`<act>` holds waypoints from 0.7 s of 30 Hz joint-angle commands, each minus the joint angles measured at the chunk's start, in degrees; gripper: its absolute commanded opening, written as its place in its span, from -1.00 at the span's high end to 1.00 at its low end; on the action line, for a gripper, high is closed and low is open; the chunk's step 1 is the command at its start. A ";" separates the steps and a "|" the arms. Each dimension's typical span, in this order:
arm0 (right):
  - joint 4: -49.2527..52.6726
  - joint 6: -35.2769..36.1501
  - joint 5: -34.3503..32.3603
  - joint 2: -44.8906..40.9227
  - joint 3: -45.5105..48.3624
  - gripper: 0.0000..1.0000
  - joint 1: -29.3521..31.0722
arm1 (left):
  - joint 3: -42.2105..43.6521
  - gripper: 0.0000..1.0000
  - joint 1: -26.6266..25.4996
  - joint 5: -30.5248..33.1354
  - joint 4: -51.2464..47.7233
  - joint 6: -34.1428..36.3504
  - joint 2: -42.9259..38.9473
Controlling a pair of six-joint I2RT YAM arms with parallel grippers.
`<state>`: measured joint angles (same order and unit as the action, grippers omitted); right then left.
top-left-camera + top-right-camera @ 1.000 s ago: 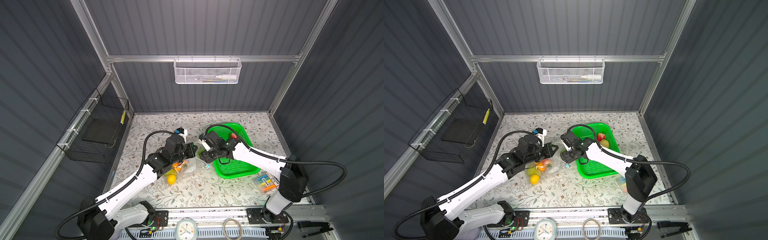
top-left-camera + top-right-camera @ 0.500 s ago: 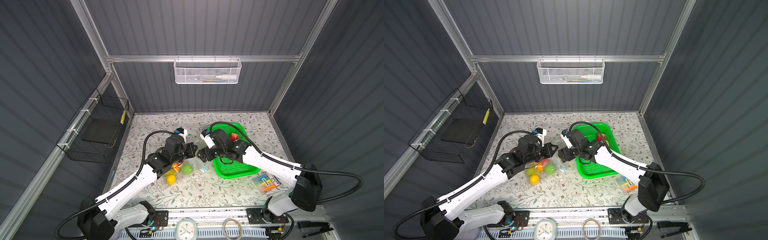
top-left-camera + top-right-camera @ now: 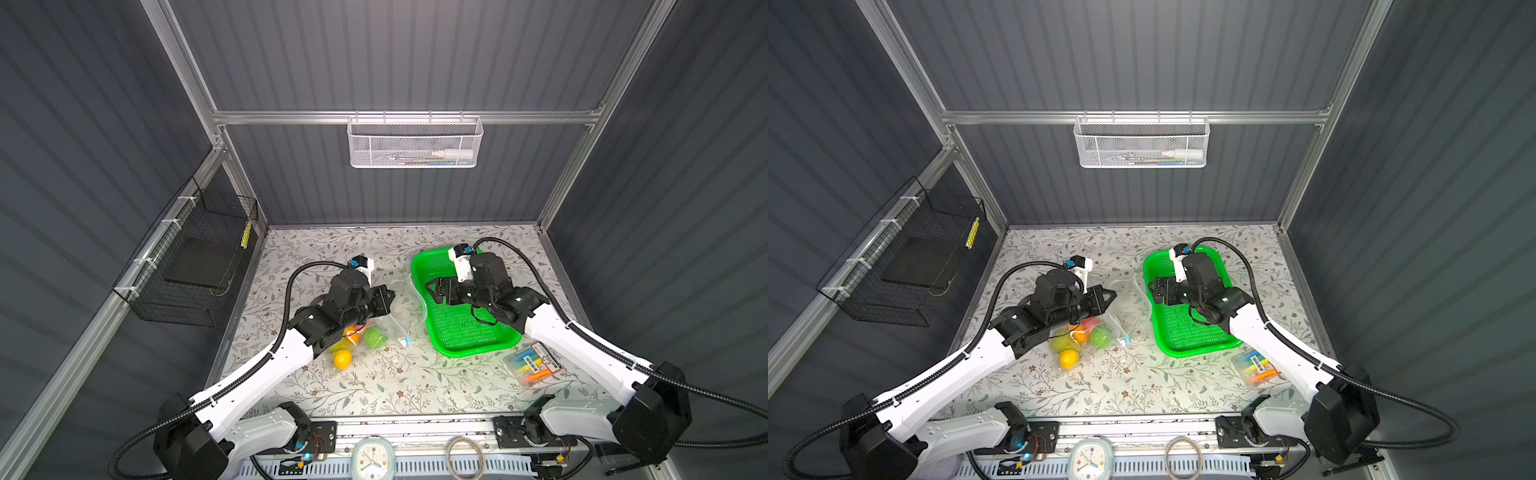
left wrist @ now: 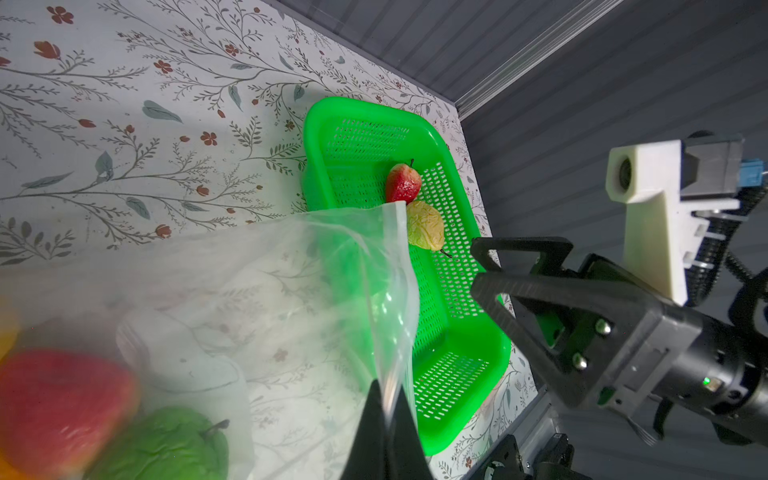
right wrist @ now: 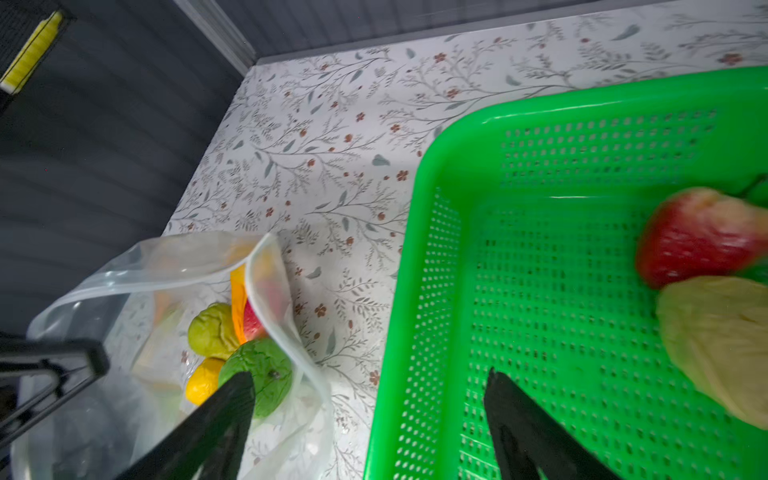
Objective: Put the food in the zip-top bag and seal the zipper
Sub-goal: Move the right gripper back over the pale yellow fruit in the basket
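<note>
Food is split two ways: a lemon (image 3: 342,358), a green fruit (image 3: 374,336), something orange (image 3: 353,331) and more sit inside the zip-top bag (image 3: 395,316), which lies on the table (image 3: 374,386) just left of the green basket (image 3: 478,353) in both top views. A red fruit and a lumpy yellow piece (image 4: 424,226) wait in the basket, touching each other. Your left gripper (image 4: 388,399) is clamped tight on the bag's mouth edge, film pinched between the fingers, holding that lip up so the mouth gapes toward the basket. My read: it holds there to give the other arm a way in. Zipper (image 4: 409,299) is not run, the blue slider (image 3: 408,340) sits at the front end of the mouth, and the bag is unsealed. Your right gripper (image 5: 370,376) is spread wide and empty. It hovers over the basket's bag-side rim, one finger toward the bag, one over the mesh, touching nothing I can see. Looks lined up for the next pick, red fruit or yellow piece. The marker packet (image 3: 534,365) beside the basket isn't food, so skip it.
</note>
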<state>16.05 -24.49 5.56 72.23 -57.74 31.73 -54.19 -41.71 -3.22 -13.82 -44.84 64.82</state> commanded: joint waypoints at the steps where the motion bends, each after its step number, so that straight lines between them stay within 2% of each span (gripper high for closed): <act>1: 5.88 -0.85 -7.32 -0.83 -0.04 -0.81 -2.67 | 0.76 1.00 -0.34 -0.29 0.21 -0.38 -0.92; 7: 14.72 7.05 -13.42 1.34 -2.55 -0.86 -6.71 | 0.54 1.00 -0.39 -0.32 0.11 -0.29 -0.75; 14: 23.58 17.02 -18.64 10.55 -10.24 -0.90 -9.76 | 0.39 1.00 -0.38 -0.29 0.07 -0.55 -0.74; 21: 26.89 22.63 -19.29 19.87 -16.57 -0.91 -11.90 | 0.00 1.00 -0.39 -0.29 -0.22 -0.66 -0.56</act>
<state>39.16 -6.13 -12.05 89.73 -71.85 20.45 -54.13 -41.71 -3.22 -13.85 -44.86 64.84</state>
